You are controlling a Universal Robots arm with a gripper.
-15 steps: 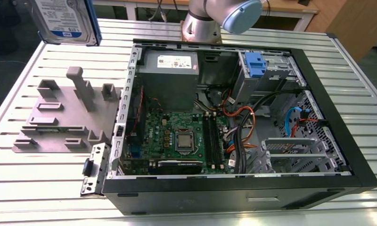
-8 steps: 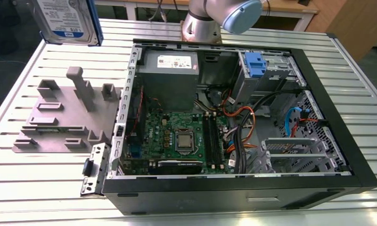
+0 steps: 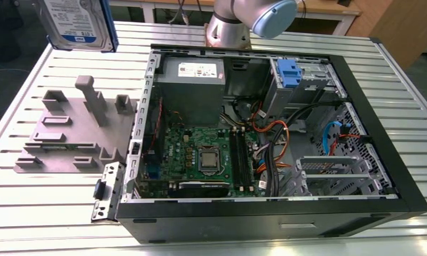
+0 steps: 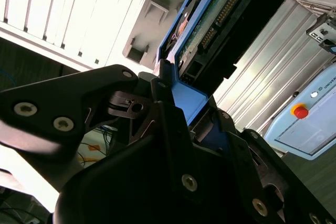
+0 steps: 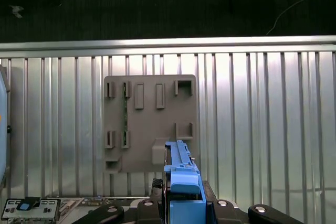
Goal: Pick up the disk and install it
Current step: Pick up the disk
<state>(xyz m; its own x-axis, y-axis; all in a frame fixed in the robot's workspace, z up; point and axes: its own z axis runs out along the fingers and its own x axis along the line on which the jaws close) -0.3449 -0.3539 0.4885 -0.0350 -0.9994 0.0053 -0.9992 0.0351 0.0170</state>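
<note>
In the exterior view, the flat rectangular silver-metal disk (image 3: 77,21), with its white-and-blue label and blue plastic side frame, hangs in the air at the far corner on the exterior view's left. It is above the ribbed metal bench (image 3: 49,213) and touches nothing on it. Nearer to the camera the grey plastic holder plate (image 3: 68,133) with upright posts and slots lies on the bench. Just beside it, on the exterior view's right, lies the open black computer case (image 3: 270,213). Inside it I see a green motherboard (image 3: 199,154), a grey metal power supply box (image 3: 192,85) and a small blue plastic bracket (image 3: 289,72) at the drive bay. The silver base of my arm (image 3: 231,24) stands behind the case.

In the second wrist view, my black hand (image 4: 181,95) is clenched on the blue frame of the disk (image 4: 210,14). One of the fingers (image 4: 170,119) presses against the frame. The green circuit-board side of the disk faces this camera.

In the first wrist view, the disk (image 5: 180,156) shows edge-on, grasped in my hand (image 5: 184,203), in front of one edge of the holder plate (image 5: 149,114) on the bench (image 5: 262,119).
</note>
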